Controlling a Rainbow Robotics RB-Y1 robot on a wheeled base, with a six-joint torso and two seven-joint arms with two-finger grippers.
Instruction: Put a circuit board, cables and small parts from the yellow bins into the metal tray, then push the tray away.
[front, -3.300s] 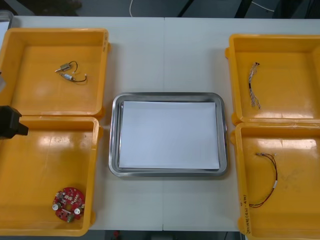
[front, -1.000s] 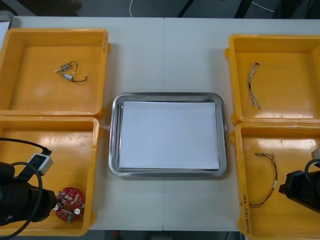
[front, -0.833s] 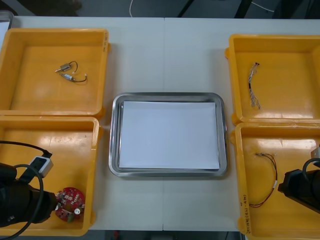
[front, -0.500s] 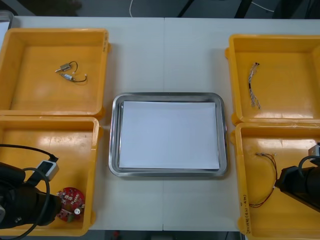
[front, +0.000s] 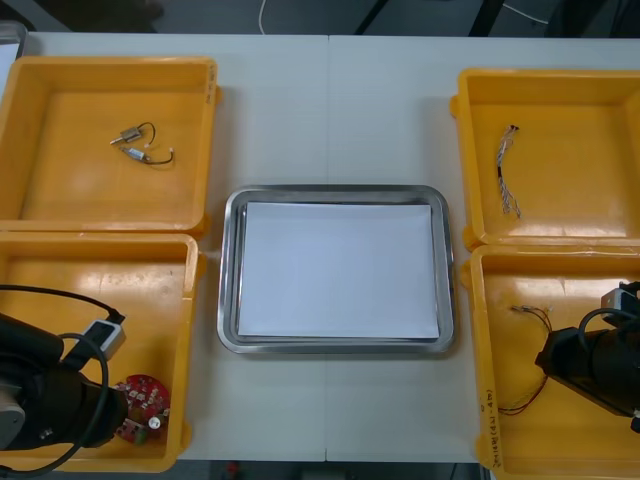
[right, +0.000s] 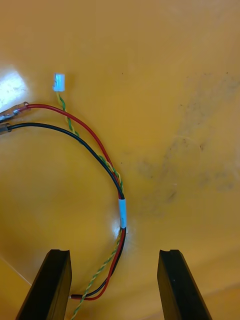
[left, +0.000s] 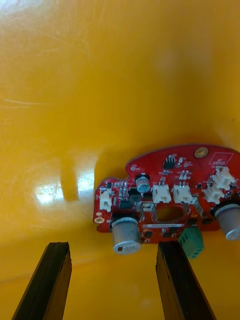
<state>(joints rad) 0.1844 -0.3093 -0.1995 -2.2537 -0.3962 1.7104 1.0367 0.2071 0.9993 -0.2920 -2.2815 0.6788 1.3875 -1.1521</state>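
Observation:
A round red circuit board (front: 143, 402) lies in the near-left yellow bin (front: 100, 275), with my left arm (front: 45, 405) partly over it. My left gripper (left: 114, 247) is open, and the circuit board (left: 165, 192) lies just beyond its fingertips, reaching into the gap between them. A red and yellow cable (front: 533, 313) with a black strand lies in the near-right yellow bin (front: 570, 280). My right arm (front: 595, 370) hangs over it. My right gripper (right: 114, 252) is open, and the cable (right: 120, 200) runs down between its fingers. The white-lined metal tray (front: 228, 270) holds nothing.
The far-left yellow bin (front: 60, 200) holds small metal parts on a black cable (front: 140, 145). The far-right yellow bin (front: 590, 200) holds a twisted blue and white cable (front: 508, 170). Bin walls flank the tray on both sides.
Both arms came in over the near bins. The left arm has slid right over the circuit board; the right arm has moved left over the red and yellow cable.

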